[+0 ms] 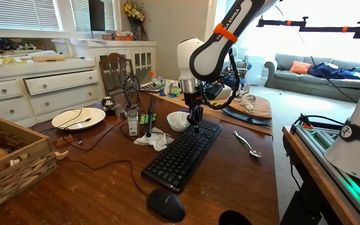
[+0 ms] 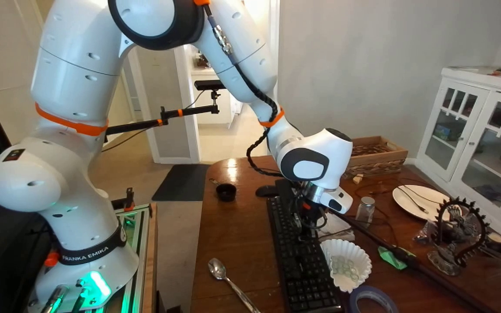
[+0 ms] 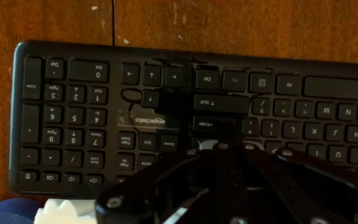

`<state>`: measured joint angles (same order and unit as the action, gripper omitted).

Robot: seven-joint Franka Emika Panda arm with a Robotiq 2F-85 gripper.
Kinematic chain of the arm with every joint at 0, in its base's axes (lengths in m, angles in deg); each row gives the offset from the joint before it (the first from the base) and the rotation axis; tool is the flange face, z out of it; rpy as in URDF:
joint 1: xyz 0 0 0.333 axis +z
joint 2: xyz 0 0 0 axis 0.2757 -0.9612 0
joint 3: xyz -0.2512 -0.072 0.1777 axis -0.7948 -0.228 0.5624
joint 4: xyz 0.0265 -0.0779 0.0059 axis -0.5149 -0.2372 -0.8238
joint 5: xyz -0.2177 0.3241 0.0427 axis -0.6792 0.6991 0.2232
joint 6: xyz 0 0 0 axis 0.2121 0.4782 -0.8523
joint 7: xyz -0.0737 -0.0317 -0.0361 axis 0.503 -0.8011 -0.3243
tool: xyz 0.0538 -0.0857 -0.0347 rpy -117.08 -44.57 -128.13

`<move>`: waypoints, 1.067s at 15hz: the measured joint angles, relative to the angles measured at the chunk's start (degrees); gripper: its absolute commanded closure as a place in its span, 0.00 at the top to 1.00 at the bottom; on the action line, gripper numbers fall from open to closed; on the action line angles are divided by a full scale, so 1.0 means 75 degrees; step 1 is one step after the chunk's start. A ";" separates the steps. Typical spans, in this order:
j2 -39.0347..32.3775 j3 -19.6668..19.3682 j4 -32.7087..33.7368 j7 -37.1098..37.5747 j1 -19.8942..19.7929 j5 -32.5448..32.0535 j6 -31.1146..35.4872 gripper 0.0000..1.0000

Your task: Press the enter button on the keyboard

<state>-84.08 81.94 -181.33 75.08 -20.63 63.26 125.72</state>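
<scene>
The long black keyboard [image 1: 180, 159] lies on the brown wooden table and shows in both exterior views [image 2: 305, 271]. In the wrist view the keyboard [image 3: 76, 130] appears upside down, with its number pad at the left. The enter key [image 3: 205, 123] shows near the middle, its right part covered by the dark fingertips. My gripper [image 3: 227, 129] is shut, its fingers together with nothing between them. In both exterior views the gripper [image 1: 197, 128] points down over the keyboard [image 2: 307, 237]. Whether the tips touch the key cannot be told.
A white fluted bowl [image 1: 177, 121] stands close beside the keyboard, with a blue tape roll [image 2: 372, 300] near it. A spoon [image 1: 247, 144] lies on the opposite side. A black mouse [image 1: 166, 204], crumpled tissue [image 1: 156, 139], black rod [image 1: 150, 117] and glass jar [image 1: 133, 122] are nearby.
</scene>
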 measured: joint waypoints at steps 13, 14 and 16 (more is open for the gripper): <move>-0.0457 0.0035 0.0365 -0.0048 -0.0020 0.0000 0.0001 0.00; -0.0496 0.0036 0.0388 -0.0048 -0.0020 0.0000 -0.0001 0.00; -0.0571 0.0042 0.0438 -0.0048 -0.0020 0.0000 -0.0003 0.00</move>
<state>-88.36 82.25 -178.04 74.72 -20.78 63.26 125.69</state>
